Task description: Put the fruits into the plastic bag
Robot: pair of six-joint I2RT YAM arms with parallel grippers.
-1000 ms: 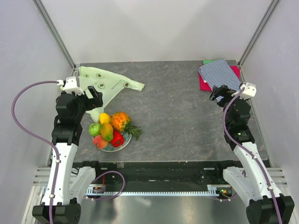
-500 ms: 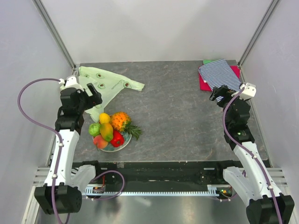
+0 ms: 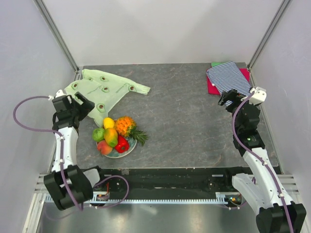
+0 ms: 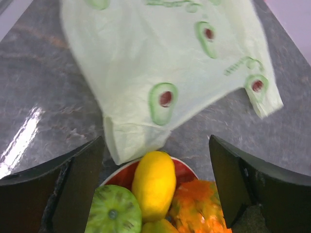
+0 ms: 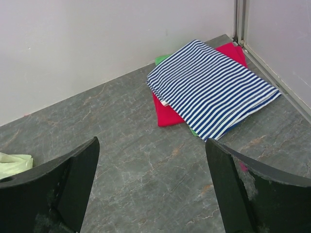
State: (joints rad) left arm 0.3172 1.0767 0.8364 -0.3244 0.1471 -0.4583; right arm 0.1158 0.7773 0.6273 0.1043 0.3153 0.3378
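Left end effector (image 3: 83, 108) now farther left, beside the plastic bag (image 3: 109, 88).

The fruits (image 3: 114, 133) lie on a plate (image 3: 127, 152), before the plastic bag (image 3: 104, 90); cloths (image 3: 228, 77) far right.

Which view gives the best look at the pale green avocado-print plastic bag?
Top external: nearly the whole pale green plastic bag shows, lying flat. Left wrist shows it close but cropped; right wrist catches only a corner.
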